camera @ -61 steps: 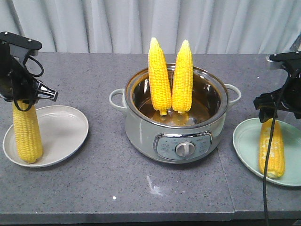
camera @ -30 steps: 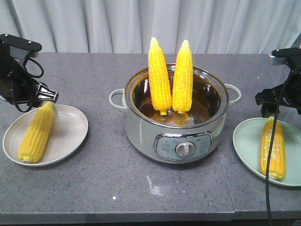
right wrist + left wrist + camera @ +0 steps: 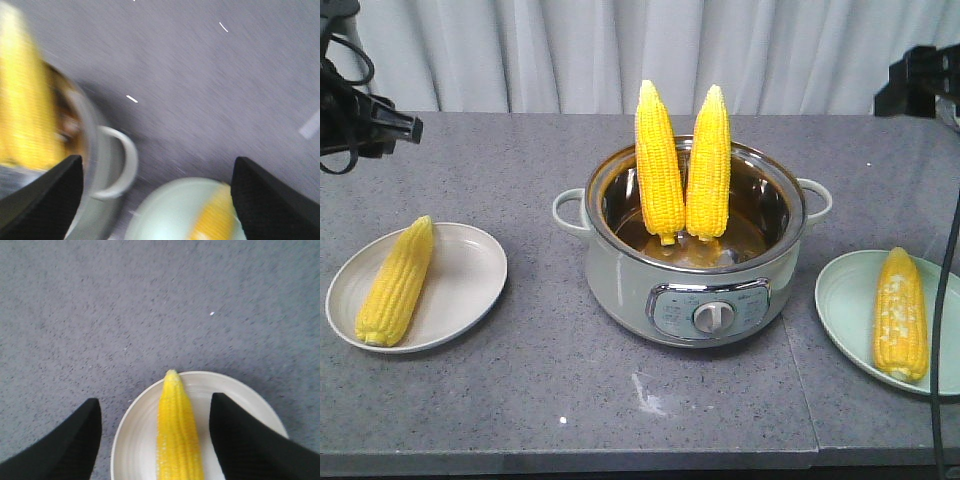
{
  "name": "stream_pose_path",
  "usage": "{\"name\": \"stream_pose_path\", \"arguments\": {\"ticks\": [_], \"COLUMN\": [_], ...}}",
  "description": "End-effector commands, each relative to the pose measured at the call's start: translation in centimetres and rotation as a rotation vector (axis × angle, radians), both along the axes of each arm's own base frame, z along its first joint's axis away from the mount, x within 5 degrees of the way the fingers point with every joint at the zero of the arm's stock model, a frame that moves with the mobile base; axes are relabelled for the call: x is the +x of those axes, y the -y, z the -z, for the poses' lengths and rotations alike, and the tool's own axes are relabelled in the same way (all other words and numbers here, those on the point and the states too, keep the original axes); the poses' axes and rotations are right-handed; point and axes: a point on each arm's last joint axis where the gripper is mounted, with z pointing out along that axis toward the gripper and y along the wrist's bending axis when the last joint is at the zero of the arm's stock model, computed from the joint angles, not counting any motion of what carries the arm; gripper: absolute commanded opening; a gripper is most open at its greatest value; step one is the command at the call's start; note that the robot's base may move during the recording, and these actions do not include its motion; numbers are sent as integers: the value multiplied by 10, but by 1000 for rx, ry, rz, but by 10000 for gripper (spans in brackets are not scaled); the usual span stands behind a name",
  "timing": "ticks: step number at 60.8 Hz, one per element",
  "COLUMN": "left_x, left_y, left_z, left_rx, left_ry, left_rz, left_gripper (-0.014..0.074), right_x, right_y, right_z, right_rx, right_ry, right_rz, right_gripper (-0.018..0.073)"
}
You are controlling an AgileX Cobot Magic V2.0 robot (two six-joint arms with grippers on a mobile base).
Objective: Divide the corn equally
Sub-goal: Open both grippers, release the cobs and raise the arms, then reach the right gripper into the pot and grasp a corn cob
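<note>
Halfway, I'd say: 1 cob (image 3: pixel 393 283) lies on the white plate (image 3: pixel 470 270), another cob (image 3: pixel 901 312) on the green plate (image 3: pixel 845 300), while 2 cobs (image 3: pixel 660 170) (image 3: pixel 709 165) stand upright in the pot (image 3: pixel 620 270) on the bench (image 3: pixel 540 400), waiting. Left pincer (image 3: pixel 154 405) hangs wide open, empty, above its plate; right pincer (image 3: pixel 157 165) gapes empty too.

One corn cob (image 3: pixel 177 435) lying on white plate (image 3: pixel 135 440), tip pointing away; left gripper (image 3: pixel 155 401) spread wide, empty; grey speckled table (image 3: pixel 150 300).
</note>
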Motion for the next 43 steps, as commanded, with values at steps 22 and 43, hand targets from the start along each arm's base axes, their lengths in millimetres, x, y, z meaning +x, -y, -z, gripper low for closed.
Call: {"name": "stream_pose_path", "arguments": {"ticks": [22,43], "left_x": [-26,-10], "left_y": [40,46], "left_z": [-70,-56], "left_rx": [-498,-501], "left_ry": [358,337], "left_rz": [311,345], "left_gripper": [332,330], "right_x": [28,80], "right_y": [-37,-76], "right_z": [-18,29], "right_rx": [399,307], "right_ry": [252,284], "right_rz": [-295,-296], "right_gripper": [578,578]}}
